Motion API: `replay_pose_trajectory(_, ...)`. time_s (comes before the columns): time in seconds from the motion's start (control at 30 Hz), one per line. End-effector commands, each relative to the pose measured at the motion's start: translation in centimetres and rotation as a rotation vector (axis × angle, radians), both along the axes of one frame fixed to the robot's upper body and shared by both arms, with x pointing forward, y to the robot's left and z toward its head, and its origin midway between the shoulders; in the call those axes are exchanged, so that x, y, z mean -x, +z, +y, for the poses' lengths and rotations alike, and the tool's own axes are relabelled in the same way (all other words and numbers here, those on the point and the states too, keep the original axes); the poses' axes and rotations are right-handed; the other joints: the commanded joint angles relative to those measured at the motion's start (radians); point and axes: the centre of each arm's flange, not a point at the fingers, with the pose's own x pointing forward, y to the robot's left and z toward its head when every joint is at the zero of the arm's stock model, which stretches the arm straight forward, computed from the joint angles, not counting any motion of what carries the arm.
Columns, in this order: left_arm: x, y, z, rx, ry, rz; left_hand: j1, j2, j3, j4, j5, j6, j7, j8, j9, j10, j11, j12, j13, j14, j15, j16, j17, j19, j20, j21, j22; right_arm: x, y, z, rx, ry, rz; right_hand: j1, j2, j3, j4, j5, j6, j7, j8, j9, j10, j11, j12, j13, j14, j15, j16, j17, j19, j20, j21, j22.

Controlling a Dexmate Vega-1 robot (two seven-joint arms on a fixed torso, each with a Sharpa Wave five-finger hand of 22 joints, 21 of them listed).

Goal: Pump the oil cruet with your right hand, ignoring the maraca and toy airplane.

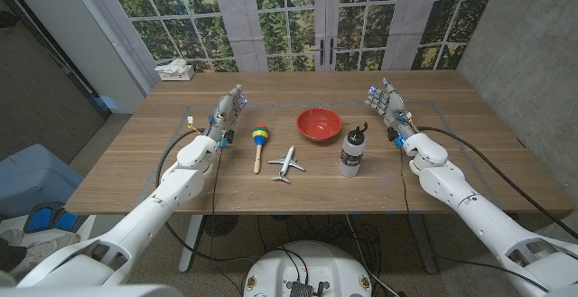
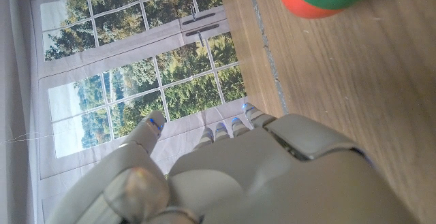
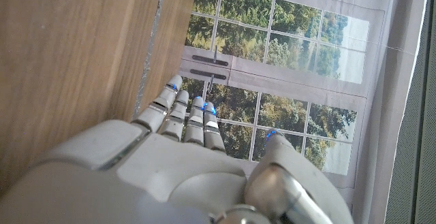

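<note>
We hold the right hand (image 1: pixel 386 102), fingers apart and empty, at 2 o'clock of the oil cruet (image 1: pixel 352 150), ready to reach. The left hand (image 1: pixel 228 109) also waits with fingers apart and empty, well apart from the cruet.

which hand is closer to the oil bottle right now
Right. The right hand stands just beyond and to the right of the oil bottle. The left hand is across the table, past the maraca and toy plane.
</note>
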Motion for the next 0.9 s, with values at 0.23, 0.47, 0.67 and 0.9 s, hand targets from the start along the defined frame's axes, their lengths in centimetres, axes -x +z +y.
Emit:
replay_pose_trajectory(0.23,0.1,0.8,-1.3,-0.005,0.008,-0.026,0.008,0.06,0.008,-0.002,0.007,-0.004,-0.01,0.005,0.004,-0.011,-0.004,0.005,0.003,-0.065,-0.078,0.005,-0.001,-0.004,-0.098,0.006,0.001,-0.9,-0.3,-1.3,-0.017,0.03,-0.025,0.017,0.004,0.015,-0.015,0.003,0.018,0.0,0.008,0.005,0.015,0.001,0.008,-0.003,0.013,-0.003,0.005,0.0,0.013,-0.001,0.002,0.001)
replay_pose_trajectory(0.47,0.0,1.0,-1.3,-0.009,0.007,-0.033,0.009,0.057,0.009,-0.005,0.007,-0.002,-0.014,0.006,0.004,-0.009,-0.005,0.006,0.002,-0.062,-0.077,0.004,-0.003,0.004,-0.091,0.008,0.0,-0.8,-0.1,-1.7,-0.03,0.016,-0.046,0.088,0.016,0.068,-0.096,0.006,0.045,-0.042,0.014,0.01,-0.005,-0.024,0.004,-0.017,0.121,-0.021,0.055,0.011,0.1,0.061,0.015,0.011)
replay_pose_trajectory(0.67,-0.2,0.9,-1.4,-0.009,0.004,-0.029,0.01,0.057,0.01,-0.007,0.008,-0.001,-0.018,0.007,0.004,-0.009,-0.009,0.005,0.002,-0.063,-0.078,0.003,-0.004,0.012,-0.087,0.011,0.0,-0.6,0.2,-2.2,-0.039,0.005,-0.059,0.126,0.006,0.104,-0.186,0.02,-0.005,-0.07,0.005,0.015,-0.047,-0.04,0.016,-0.019,0.45,-0.026,0.256,0.147,0.376,0.042,0.159,0.062)
replay_pose_trajectory(0.9,-0.4,1.1,-1.5,-0.016,0.01,-0.03,0.011,0.057,0.011,-0.009,0.008,-0.001,-0.019,0.007,0.004,-0.01,-0.008,0.004,0.002,-0.066,-0.078,0.001,-0.005,0.013,-0.087,0.011,0.0,-0.4,0.2,-2.6,-0.045,-0.043,-0.1,0.133,-0.059,0.066,-0.22,0.005,-0.009,-0.069,0.006,0.01,0.144,-0.075,0.036,-0.024,0.953,-0.234,1.052,0.888,0.713,-0.096,0.643,0.409)
